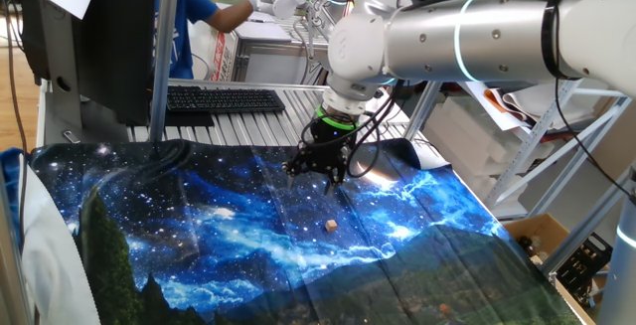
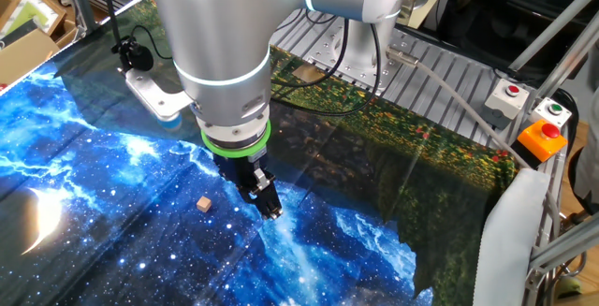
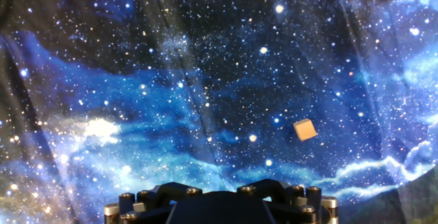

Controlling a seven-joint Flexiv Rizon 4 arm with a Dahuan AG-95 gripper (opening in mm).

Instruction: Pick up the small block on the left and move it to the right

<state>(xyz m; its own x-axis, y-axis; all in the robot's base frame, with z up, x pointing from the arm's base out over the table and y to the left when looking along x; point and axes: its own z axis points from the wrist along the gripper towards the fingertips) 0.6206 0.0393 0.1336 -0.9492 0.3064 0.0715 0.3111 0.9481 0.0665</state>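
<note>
Hovering above the cloth [image 1: 199,226], the tool [image 1: 316,173] nears the small block [image 1: 330,226].

Table [image 1: 248,116] of ribbed grey metal at the back, mostly covered by a cloth [image 1: 199,236] printed with a blue starry galaxy, white cloud streaks and dark green hills along one edge. Creased in long folds, draped over the near side. On the cloth, alone on a dark blue patch: the small block [image 1: 330,226], tan, resting flat, also visible from the other side [image 2: 203,204] and from above [image 3: 305,129]. On the bare metal behind the cloth: a black keyboard [image 1: 224,99]. At a far corner of the cloth: a white base plate [image 2: 159,95] carrying a small black device [image 2: 134,55].
</note>
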